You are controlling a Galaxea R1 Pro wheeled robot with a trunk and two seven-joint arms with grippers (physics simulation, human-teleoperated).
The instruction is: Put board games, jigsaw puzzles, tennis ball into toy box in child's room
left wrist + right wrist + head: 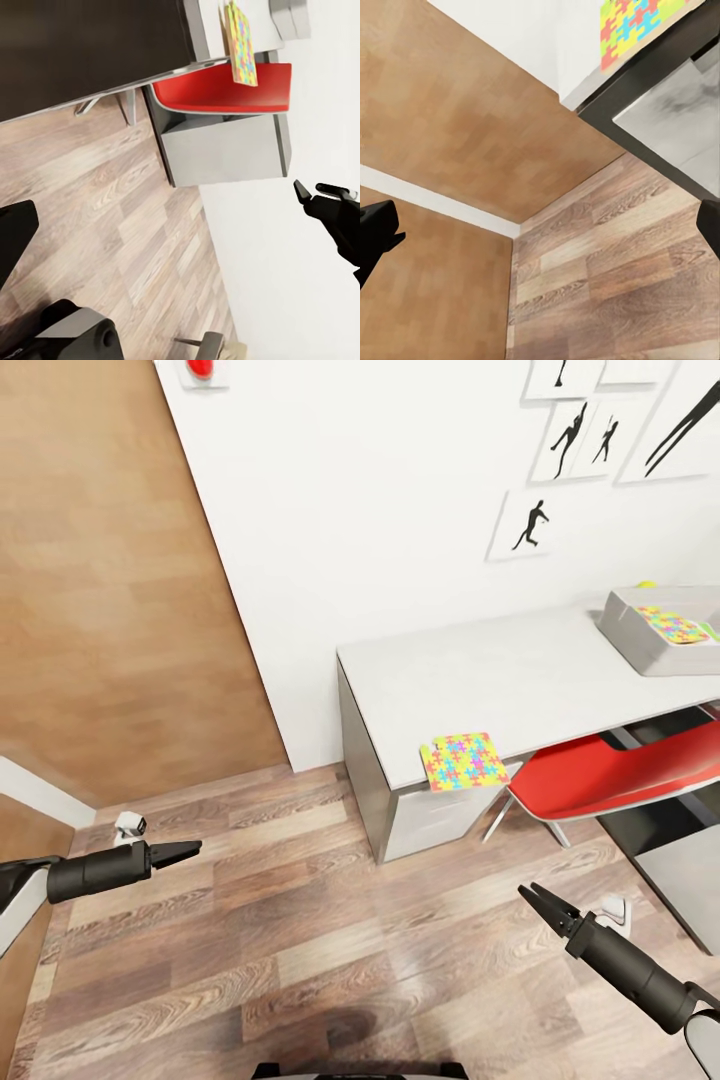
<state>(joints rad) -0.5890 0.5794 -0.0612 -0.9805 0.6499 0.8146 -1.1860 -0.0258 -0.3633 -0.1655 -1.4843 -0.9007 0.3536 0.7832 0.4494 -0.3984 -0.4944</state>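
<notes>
One jigsaw puzzle (464, 760) lies flat on the front edge of the bench (500, 680), and part of it sticks out over the edge. The same puzzle shows in the left wrist view (240, 43) and a corner of it in the right wrist view (631, 22). A second jigsaw puzzle (672, 625) lies inside the toy box (640, 650). The toy box is a light grey bin that sits on the far right end of the bench, well apart from the first puzzle. The tennis ball (647, 585) is a tiny yellow-green spot just behind the back rim of the toy box.

A red chair (620, 775) is pushed under the bench, just beside the hanging puzzle. Black and white pictures of dancers (590, 440) hang on the white wall above the bench. A brown wooden door (110, 580) is on the left.

Both arms hang over the wood floor (330, 920), far from the bench. The left gripper (180, 851) holds nothing, and its fingers are spread apart. The right gripper (543, 905) holds nothing too, and its two fingers are spread a little apart.
</notes>
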